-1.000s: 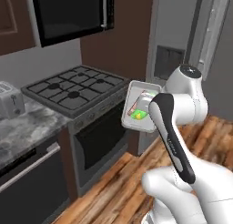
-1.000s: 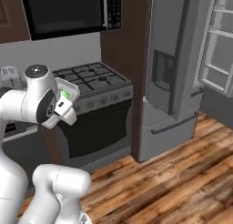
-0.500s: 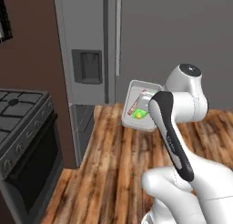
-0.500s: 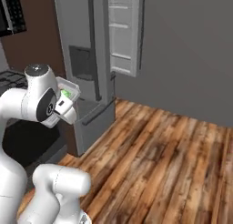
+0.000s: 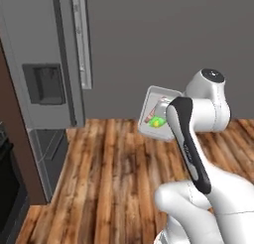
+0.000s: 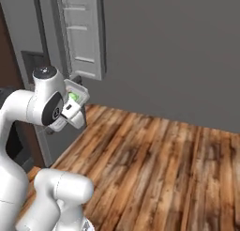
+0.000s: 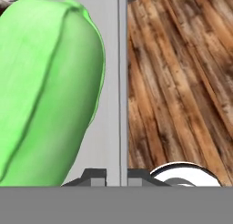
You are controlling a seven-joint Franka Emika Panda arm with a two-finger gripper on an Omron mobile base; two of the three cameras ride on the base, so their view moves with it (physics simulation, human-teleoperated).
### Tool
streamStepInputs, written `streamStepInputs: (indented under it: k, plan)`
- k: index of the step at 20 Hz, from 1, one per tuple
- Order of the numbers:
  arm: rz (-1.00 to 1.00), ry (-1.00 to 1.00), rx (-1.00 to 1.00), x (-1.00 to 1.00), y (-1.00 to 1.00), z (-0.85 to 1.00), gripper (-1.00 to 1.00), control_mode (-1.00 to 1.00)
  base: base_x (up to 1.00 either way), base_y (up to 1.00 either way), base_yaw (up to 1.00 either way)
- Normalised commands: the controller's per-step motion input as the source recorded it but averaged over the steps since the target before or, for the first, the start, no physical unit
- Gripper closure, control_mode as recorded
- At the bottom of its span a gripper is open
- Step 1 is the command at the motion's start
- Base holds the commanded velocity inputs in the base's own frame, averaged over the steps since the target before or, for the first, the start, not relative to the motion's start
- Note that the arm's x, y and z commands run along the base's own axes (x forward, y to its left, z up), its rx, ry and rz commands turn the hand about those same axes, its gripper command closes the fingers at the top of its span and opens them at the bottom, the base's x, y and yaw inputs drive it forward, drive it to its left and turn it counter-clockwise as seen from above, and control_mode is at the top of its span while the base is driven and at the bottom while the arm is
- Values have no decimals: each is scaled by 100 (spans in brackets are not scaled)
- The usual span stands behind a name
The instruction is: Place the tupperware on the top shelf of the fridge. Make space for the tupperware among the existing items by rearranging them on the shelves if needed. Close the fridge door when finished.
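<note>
Our hand (image 5: 159,112) is clamped tight on the one tupperware (image 5: 155,120), carried tilted in the air above the wooden floor (image 5: 114,173), with the one fridge (image 5: 42,74) off to the left, one door (image 6: 82,33) swung open.

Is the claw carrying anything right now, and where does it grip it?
Yes: the claw is shut on the small light-grey plastic tupperware box with green food inside, gripping it at one edge wall.
</note>
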Motion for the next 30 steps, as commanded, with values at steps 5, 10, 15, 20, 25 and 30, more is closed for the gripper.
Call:
streamStepInputs:
  k: [5, 10, 15, 20, 25, 30]
  plan:
    - [0, 0, 0, 0, 0, 0, 100, 100, 66, -71, 50]
    - [0, 0, 0, 0, 0, 0, 100, 100, 66, -51, 70]
    - [0, 0, 0, 0, 0, 0, 100, 100, 59, -71, 62]
    - [0, 0, 0, 0, 0, 0, 100, 100, 36, -99, 43]
    - [0, 0, 0, 0, 0, 0, 100, 100, 27, -100, 36]
    - [0, 0, 0, 0, 0, 0, 100, 100, 43, -85, 46]
